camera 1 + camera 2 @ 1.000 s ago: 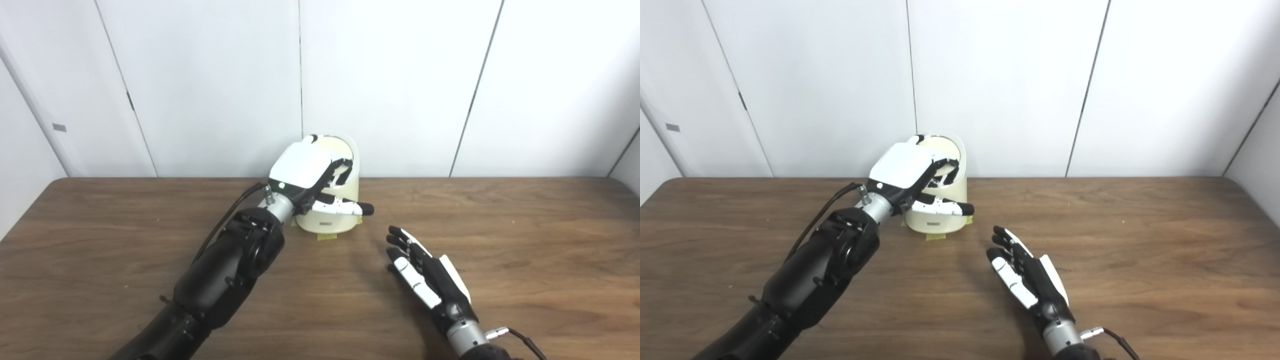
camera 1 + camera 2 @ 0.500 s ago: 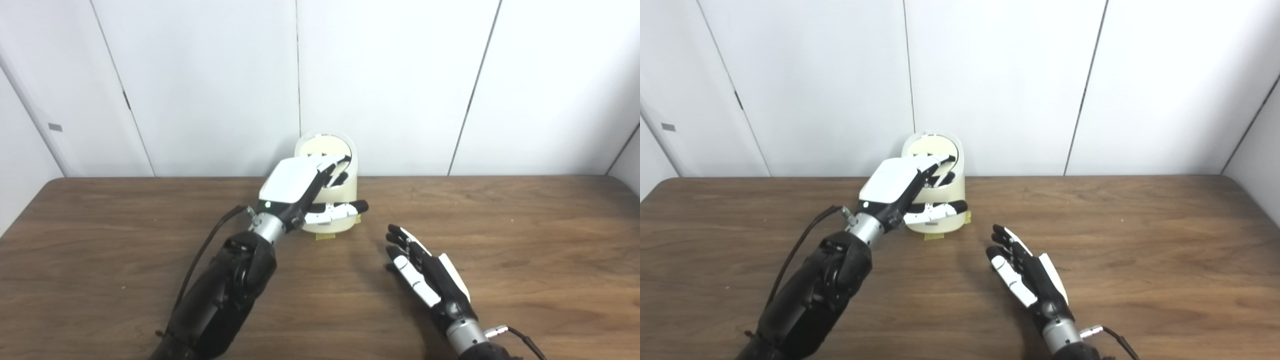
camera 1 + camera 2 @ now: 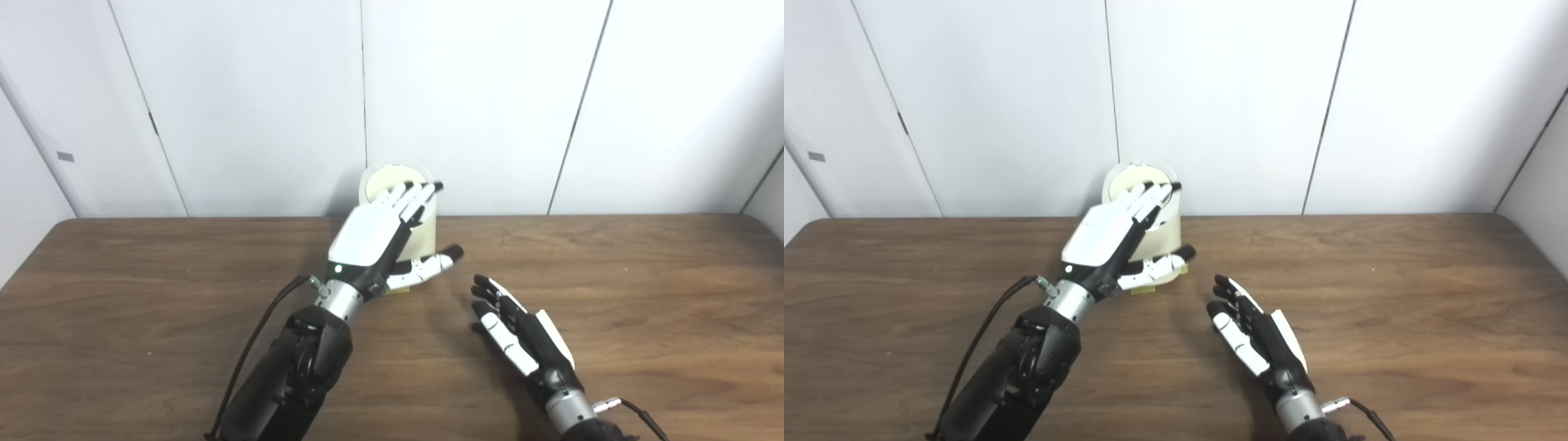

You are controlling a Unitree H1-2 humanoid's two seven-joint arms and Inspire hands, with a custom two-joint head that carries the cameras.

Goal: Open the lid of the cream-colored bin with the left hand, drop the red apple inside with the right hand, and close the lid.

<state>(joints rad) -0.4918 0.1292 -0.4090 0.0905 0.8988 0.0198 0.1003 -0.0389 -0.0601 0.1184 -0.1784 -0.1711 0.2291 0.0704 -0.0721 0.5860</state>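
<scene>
- Left hand flattened out since a second ago, fingers now straight and spread over the lid, no longer curled into the opening.
- Cream-colored bin at the desk rear edge, lid lowered compared with before.
- Right hand unchanged, fingers apart, empty, held above desk.
- Apple out of sight.

Wooden table: dark brown grain, spans lower half of frame, rounded far corners. White wall panels fill upper half, divided by thin dark vertical seams. Small grey tag on panel at far left. Yellow tape piece on tabletop, centre frame.
</scene>
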